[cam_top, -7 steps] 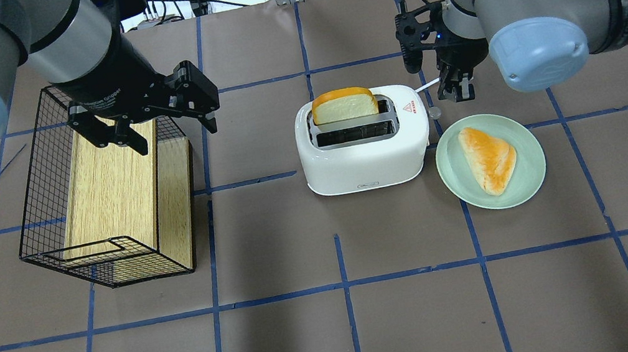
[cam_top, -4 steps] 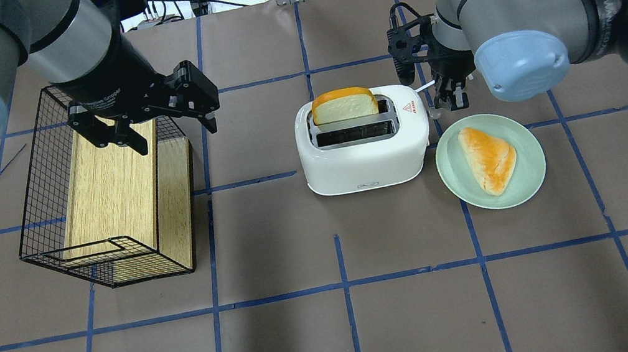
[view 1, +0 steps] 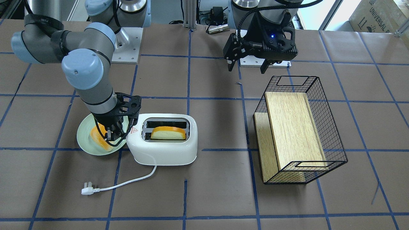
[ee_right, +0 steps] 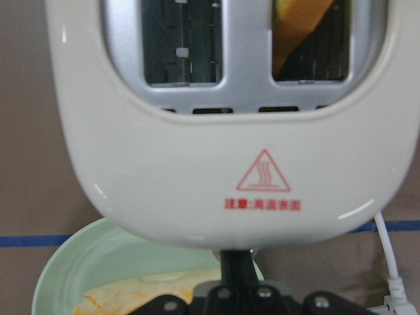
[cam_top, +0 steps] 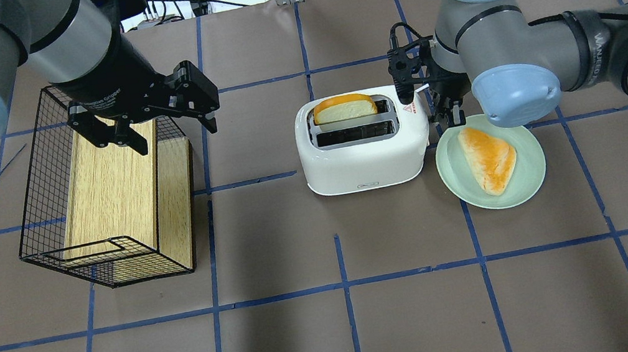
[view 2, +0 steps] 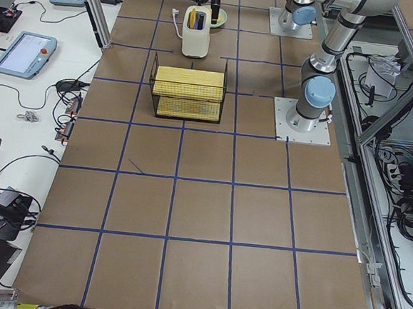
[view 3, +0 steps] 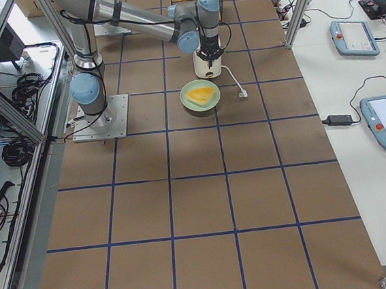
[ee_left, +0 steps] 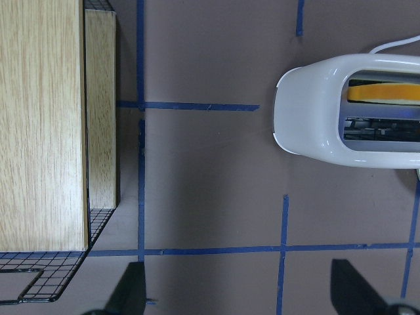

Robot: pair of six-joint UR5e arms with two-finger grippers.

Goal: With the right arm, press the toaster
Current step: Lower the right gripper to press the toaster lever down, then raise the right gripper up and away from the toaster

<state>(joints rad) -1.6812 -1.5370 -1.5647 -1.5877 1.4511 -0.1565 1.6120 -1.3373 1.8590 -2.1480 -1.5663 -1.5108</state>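
Robotics lab: blue-taped grid surface [cam_top: 376, 330], bolted arm base plate [view 2: 321, 135], control tablet [view 3: 353, 37] on bench [view 3: 361, 190] at 3 o'clock.

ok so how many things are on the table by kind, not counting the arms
toaster: 1
plate: 1
bread: 2 (one in the toaster, one on the plate)
wire basket: 1
wooden box: 1
total: 6

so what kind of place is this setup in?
Looks like a robotics lab test cell, not a kitchen: table papered brown with a blue tape grid, teach pendants on the side benches, and the toaster unplugged as a prop.
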